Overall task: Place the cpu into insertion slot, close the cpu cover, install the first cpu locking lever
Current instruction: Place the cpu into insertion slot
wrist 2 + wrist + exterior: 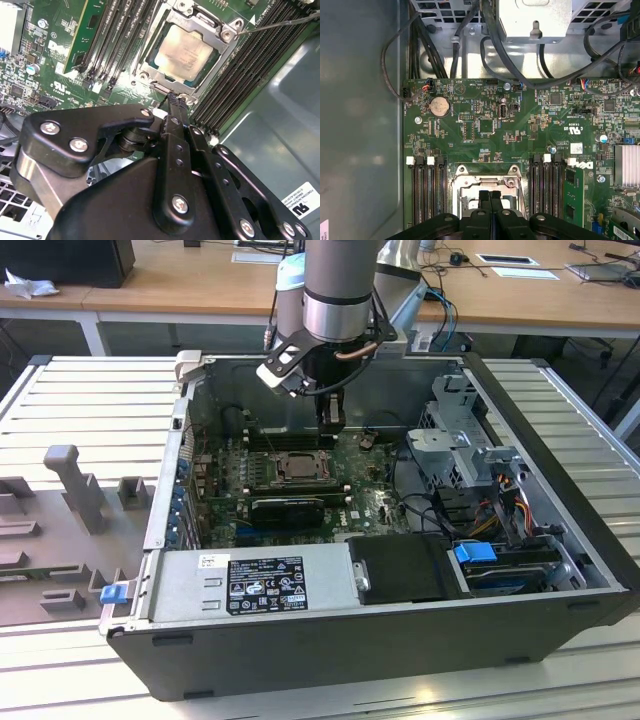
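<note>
In the second wrist view the cpu (186,47) lies in the insertion slot (150,75), silver top up. The cpu cover (220,31) lies flat over it, framing the chip. A thin wire locking lever (280,22) stands away from one corner of the socket. My gripper (175,100) is shut, its slim black fingertips pressed together with nothing seen between them, just off the socket's edge. In the exterior view the gripper (333,423) hangs inside the case, just beyond the insertion slot (298,468). In the first wrist view the gripper (490,196) partly covers the cpu cover (485,181).
Black memory slots (427,192) flank the socket on both sides. A green memory module (82,30) stands in one. Cables (470,30) and a metal drive cage (465,445) crowd the exterior view's right. The power supply (250,585) closes the near side of the case.
</note>
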